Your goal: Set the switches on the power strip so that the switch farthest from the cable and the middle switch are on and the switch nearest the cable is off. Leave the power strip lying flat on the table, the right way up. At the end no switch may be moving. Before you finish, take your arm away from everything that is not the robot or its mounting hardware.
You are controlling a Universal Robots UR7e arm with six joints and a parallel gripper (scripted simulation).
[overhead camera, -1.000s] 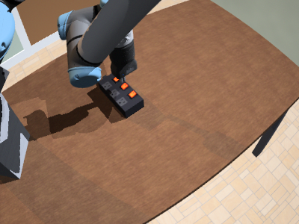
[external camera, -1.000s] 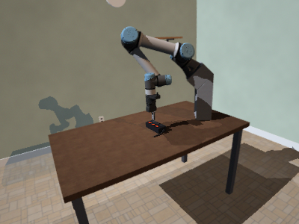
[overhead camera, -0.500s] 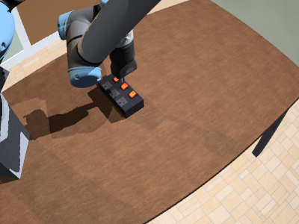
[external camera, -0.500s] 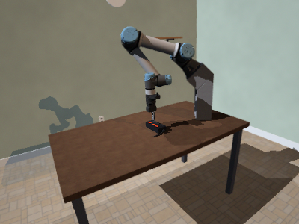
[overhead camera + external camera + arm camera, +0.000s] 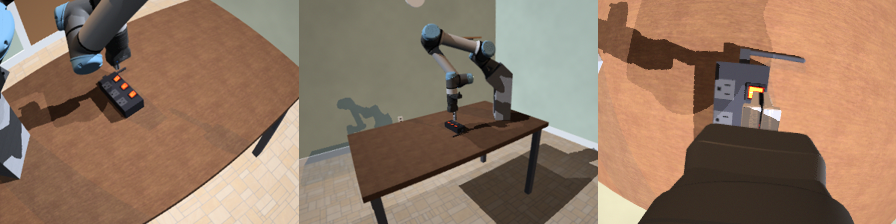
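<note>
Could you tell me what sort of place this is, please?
Probably a plain indoor room used as a robot workspace: a wooden table on a tiled floor, painted walls, and an arm mounted on a pedestal.

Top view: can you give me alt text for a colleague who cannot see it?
A black power strip with three orange switches lies flat on a brown table. The arm's shut tool hangs just above the strip's cable end.

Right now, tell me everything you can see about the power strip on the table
The power strip is a black, plastic-looking rectangular block lying flat, right way up, on the brown wooden table. One long side carries three orange glowing rocker switches, the other three grey outlets. A short dark cable stub leaves the end under the closed gripper, which hovers just above that end.
</note>
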